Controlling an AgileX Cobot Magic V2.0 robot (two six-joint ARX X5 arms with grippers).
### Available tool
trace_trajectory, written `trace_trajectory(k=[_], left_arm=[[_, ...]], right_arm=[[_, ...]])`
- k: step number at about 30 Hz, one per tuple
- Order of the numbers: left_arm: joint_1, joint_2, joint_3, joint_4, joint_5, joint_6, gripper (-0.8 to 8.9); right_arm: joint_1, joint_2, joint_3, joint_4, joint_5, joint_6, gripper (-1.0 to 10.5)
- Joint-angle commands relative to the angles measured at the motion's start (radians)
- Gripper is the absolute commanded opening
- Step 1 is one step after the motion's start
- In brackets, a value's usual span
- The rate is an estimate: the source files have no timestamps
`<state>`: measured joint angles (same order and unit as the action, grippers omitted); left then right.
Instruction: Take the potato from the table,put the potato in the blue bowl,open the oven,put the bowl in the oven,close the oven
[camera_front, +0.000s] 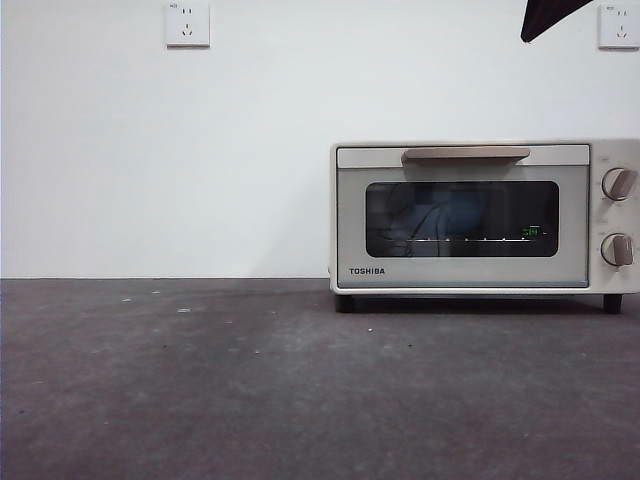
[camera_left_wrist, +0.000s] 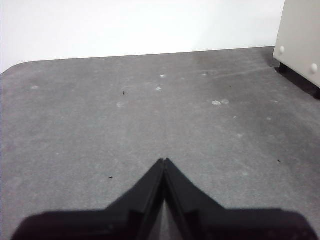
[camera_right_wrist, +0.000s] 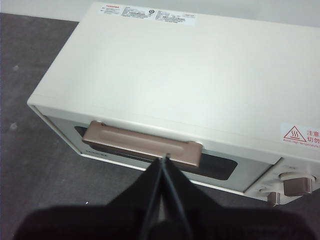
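Toshiba oven (camera_front: 480, 215) door shut, blue shape dim behind glass, task seemingly finished; right claw (camera_right_wrist: 166, 159) closed above handle (camera_right_wrist: 142, 143), left claw (camera_left_wrist: 164, 162) closed over tabletop (camera_left_wrist: 100, 130).

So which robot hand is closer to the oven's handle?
The right. The right gripper hangs shut above the oven, clear of its handle. The left gripper, also shut, sits over the bare table, off to the oven's side.
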<state>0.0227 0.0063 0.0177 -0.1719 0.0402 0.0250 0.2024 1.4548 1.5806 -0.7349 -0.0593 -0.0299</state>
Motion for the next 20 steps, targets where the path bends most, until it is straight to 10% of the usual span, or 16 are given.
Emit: trace_trajectory(k=[1,20], left_arm=[[0.000,-0.002,-0.010,0.008,0.004,-0.007,-0.04],[0.000,0.009,-0.010,0.007,0.004,-0.007,-0.04]], right_arm=[[0.000,0.003,-0.009,0.006,0.000,0.007,0.0],[-0.014,-0.284,-0.098,0.100,0.086,-0.018,0.0]])
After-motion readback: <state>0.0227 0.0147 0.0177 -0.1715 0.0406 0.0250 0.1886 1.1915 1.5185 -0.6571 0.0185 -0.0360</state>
